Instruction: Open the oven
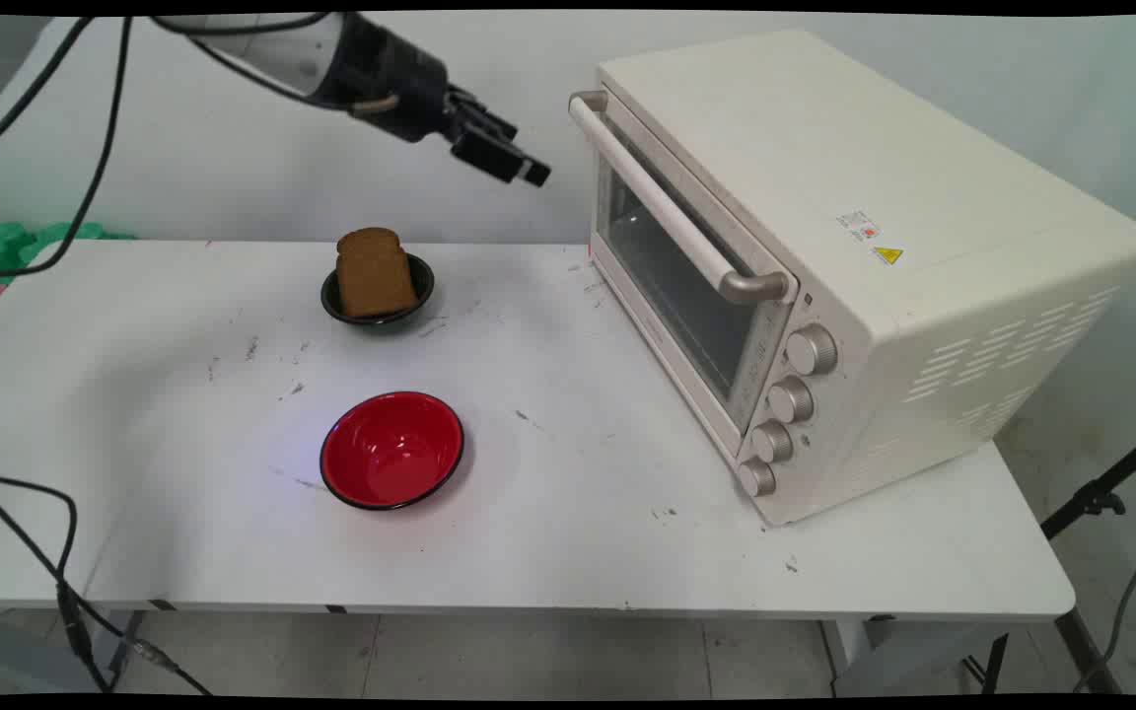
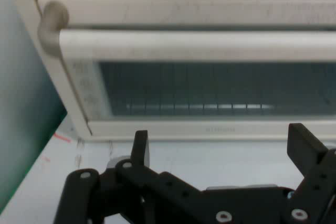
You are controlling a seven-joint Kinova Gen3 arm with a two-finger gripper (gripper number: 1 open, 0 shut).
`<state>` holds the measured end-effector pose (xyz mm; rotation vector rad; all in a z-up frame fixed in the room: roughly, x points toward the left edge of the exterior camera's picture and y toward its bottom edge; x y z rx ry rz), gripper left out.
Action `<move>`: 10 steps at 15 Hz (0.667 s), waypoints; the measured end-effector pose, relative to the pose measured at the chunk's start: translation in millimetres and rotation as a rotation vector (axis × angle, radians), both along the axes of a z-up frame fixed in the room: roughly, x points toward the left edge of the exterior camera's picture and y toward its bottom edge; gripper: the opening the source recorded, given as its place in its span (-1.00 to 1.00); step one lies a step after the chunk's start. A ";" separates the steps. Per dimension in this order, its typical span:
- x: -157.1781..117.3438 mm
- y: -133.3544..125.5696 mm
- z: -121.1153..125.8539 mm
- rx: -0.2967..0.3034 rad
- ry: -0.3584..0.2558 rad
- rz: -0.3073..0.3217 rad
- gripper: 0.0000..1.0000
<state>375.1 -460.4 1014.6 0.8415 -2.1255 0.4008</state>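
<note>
Two bowls sit on the white table, and I have touched neither: my gripper hangs high in the air, fingers spread wide with nothing between them. In the hand view the two fingertips stand well apart with bare table showing between.

I am pointed at the toaster oven on the right side of the table. Its door is shut, and the long handle runs across the top of the glass, just ahead of me and a little above my fingers in the hand view. I am near it but not touching.

Behind and below me, the small black bowl holds a slice of brown bread, standing tilted against the rim. The red bowl lies nearer the table's front edge, with nothing in it.

As things lie, the oven is unopened, the bread is in its bowl, and nothing is in my grasp.
</note>
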 end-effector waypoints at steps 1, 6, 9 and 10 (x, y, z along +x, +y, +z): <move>-6.7 -3.2 4.4 -0.007 0.004 -0.001 1.00; -34.6 -17.2 19.3 -0.033 0.019 -0.009 1.00; -46.5 -23.8 23.6 -0.045 0.025 -0.012 -1.00; -50.2 -26.2 24.4 -0.048 0.026 -0.012 -1.00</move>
